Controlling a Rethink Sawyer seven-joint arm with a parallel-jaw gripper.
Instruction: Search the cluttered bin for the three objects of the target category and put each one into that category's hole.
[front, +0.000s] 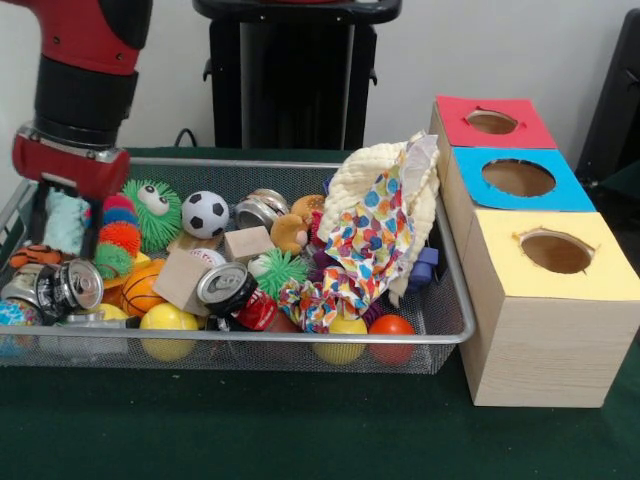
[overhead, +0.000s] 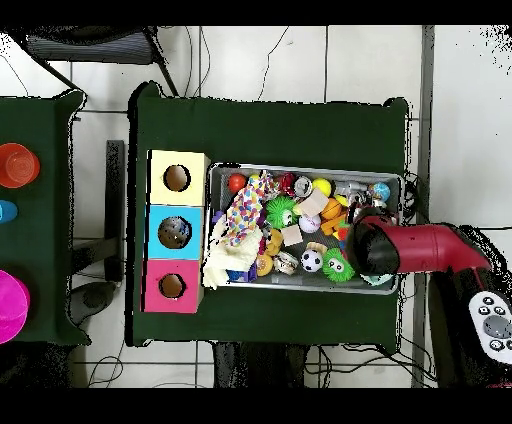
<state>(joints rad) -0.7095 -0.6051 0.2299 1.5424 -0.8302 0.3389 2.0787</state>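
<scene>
No text, label or number can be read

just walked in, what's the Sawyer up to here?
The Sawyer arm is lowered into the far-left end of the bin, which is heaped with balls, cans, wooden blocks and a patterned cloth. Its gripper's fingers are spread apart, but any grasp can't be judged. The red-topped box's hole looks empty, like the blue and yellow ones.

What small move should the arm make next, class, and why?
Probably a short descent to grasp something: the arm hangs over the end of the bin farthest from the red-topped box's hole, above a pale blue cloth. Its fingers are spread apart, and nothing yet shows in the hole.
</scene>
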